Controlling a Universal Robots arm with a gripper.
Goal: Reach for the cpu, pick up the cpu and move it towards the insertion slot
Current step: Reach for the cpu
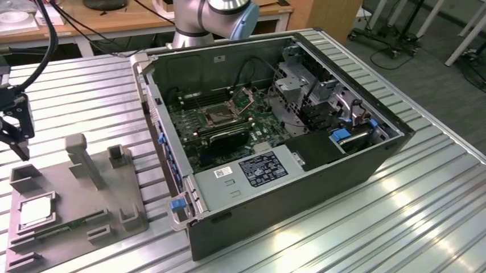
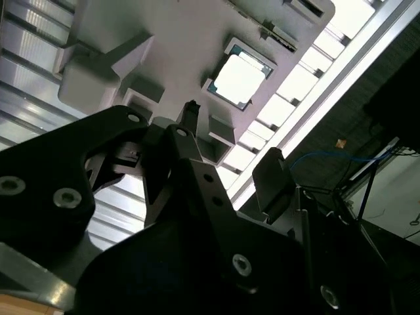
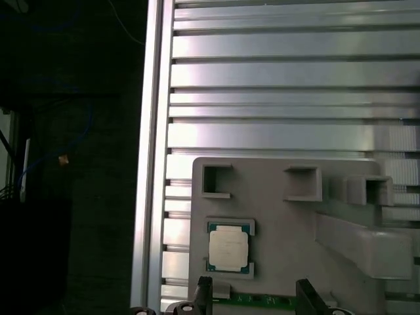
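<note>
Gripper: the gripper (image 1: 15,145) is hovering at the far left edge of the exterior view, above the grey fixture (image 1: 72,193); touching nothing
Fingers: the fingers (image 3: 204,289) are standing apart, with nothing between them
Cpu: the cpu (image 1: 34,211) (image 2: 239,80) (image 3: 228,247) is lying flat in a square recess of the fixture, lower left of the exterior view
Insertion slot: the insertion slot (image 1: 216,116) is sitting on the green board inside the open computer case (image 1: 319,170); well apart from the cpu
Surface: the ribbed metal surface (image 1: 410,216) is carrying fixture and case

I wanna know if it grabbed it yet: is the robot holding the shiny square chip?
No, in the first wrist view the cpu lies in the grey tray, apart from the open gripper.
</note>
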